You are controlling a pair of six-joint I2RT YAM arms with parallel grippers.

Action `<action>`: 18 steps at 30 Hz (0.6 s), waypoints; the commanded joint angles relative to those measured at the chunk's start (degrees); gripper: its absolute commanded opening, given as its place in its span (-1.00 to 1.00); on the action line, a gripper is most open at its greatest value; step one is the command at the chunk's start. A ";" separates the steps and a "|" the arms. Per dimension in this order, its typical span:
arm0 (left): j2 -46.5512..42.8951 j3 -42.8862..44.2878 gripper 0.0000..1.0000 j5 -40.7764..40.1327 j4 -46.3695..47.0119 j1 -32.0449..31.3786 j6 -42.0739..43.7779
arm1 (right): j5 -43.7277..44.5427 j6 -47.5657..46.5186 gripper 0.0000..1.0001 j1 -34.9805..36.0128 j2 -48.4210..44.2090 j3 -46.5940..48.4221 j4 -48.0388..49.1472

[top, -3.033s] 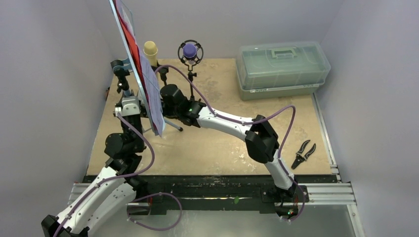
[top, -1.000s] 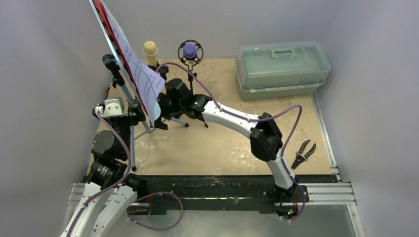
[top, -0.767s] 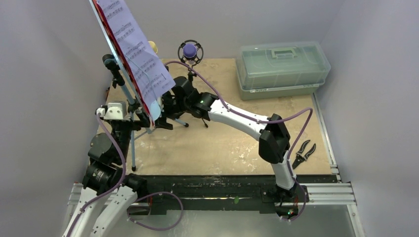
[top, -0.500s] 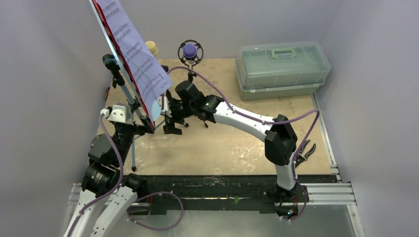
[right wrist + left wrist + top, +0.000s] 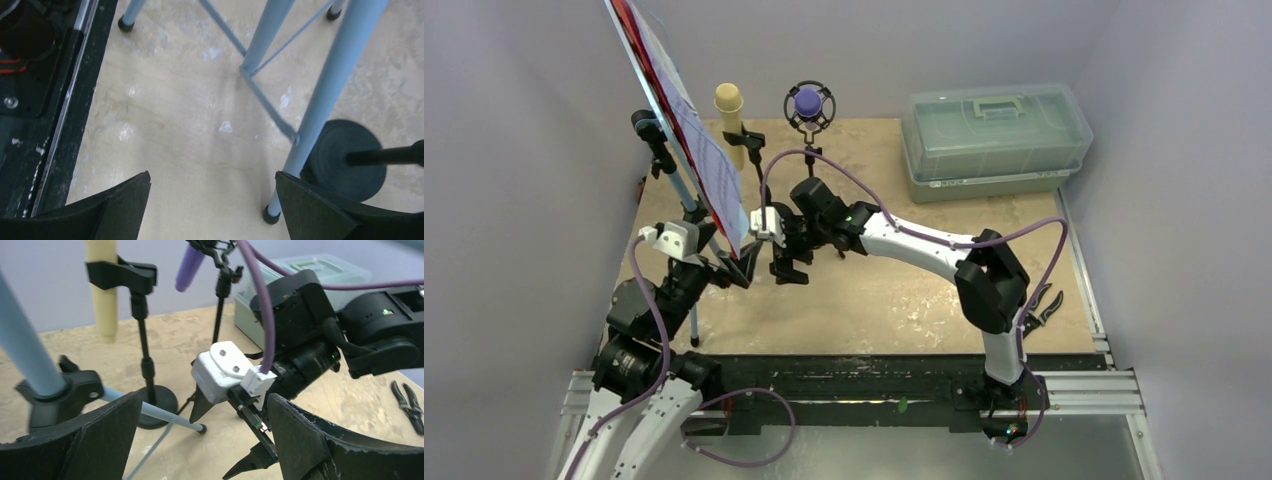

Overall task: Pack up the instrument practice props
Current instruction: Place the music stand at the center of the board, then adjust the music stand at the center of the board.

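Observation:
The light-blue music rest [image 5: 686, 195] stands tilted at the left on its tripod legs [image 5: 330, 90]. It carries the red folder [image 5: 637, 30] and the sheet music [image 5: 706, 165]. Behind it, the cream microphone [image 5: 729, 100] sits in a black clip holder [image 5: 122, 276], and the purple microphone [image 5: 808, 103] sits in a ring holder. My left gripper [image 5: 732, 272] is open beside the rest's lower pole, with the tripod hub [image 5: 60, 395] just left of its fingers. My right gripper [image 5: 786, 268] is open over the table, facing the left one, next to a tripod foot [image 5: 270, 214]. Neither holds anything.
A translucent grey-green box [image 5: 994, 130] with a handle sits shut at the back right. Small black pliers [image 5: 410, 405] lie at the right edge, partly behind the right arm's elbow. A round black mic stand base [image 5: 350, 160] stands close to the right gripper.
The left gripper opened wider and shifted right and nearer. The right gripper drew back from the rest toward the near side. The sheet music flapped outward, then swung partway back toward the folder.

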 commanded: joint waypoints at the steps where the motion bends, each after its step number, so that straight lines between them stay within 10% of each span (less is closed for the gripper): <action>1: -0.92 -2.96 0.93 8.21 4.06 0.13 -3.49 | -1.24 -3.02 0.98 -0.19 -4.75 -3.22 -1.87; 18: 3.92 -16.07 0.81 20.55 25.99 -0.22 -11.68 | -11.77 -21.56 0.98 -10.17 -23.73 -14.28 -23.71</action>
